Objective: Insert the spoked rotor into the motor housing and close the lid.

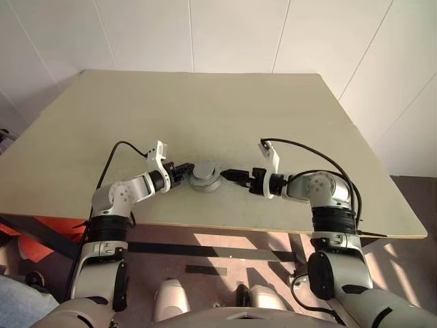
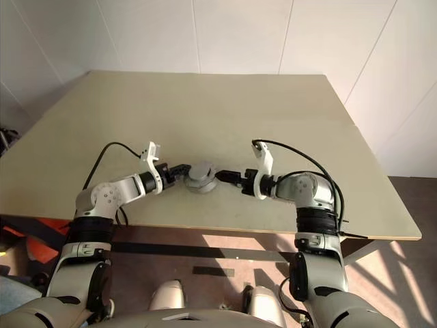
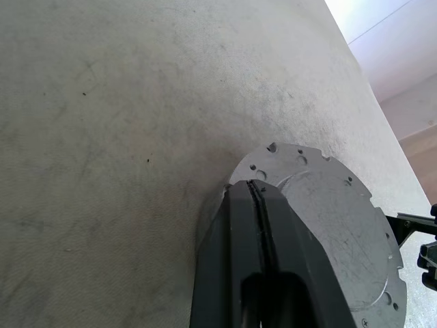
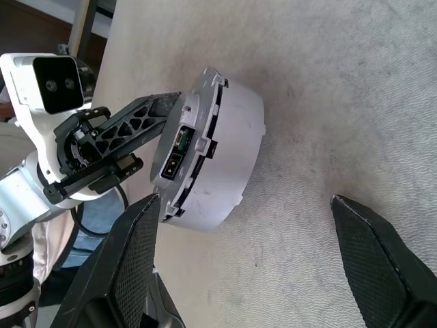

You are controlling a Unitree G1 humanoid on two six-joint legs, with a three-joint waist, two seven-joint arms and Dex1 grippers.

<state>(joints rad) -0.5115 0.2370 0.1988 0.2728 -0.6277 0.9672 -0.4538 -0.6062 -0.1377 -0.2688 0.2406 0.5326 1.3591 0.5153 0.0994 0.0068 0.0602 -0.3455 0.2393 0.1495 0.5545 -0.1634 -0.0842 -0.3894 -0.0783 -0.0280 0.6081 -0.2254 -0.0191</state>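
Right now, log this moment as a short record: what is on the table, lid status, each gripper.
surface: tan table
assembly: motor housing near the table's front edge, between the two grippers
lid: lid sits on top of the housing
rotor: cannot tell
left gripper: shut, fingers pressed on the lid's top
right gripper: open, fingers either side of the housing, not gripping

Setting: a bare test room, lab-like rather than domestic. Plain beige table (image 1: 205,102) with a matte, lightly scuffed top, set close against white panelled walls (image 1: 239,34) with thin vertical seams. Brown hard floor (image 1: 410,198) beside and under the table, sunlight falling across it in patches. One black strip (image 1: 205,251) lies flat on the floor beneath the table edge. No furnishings or decoration on the walls.
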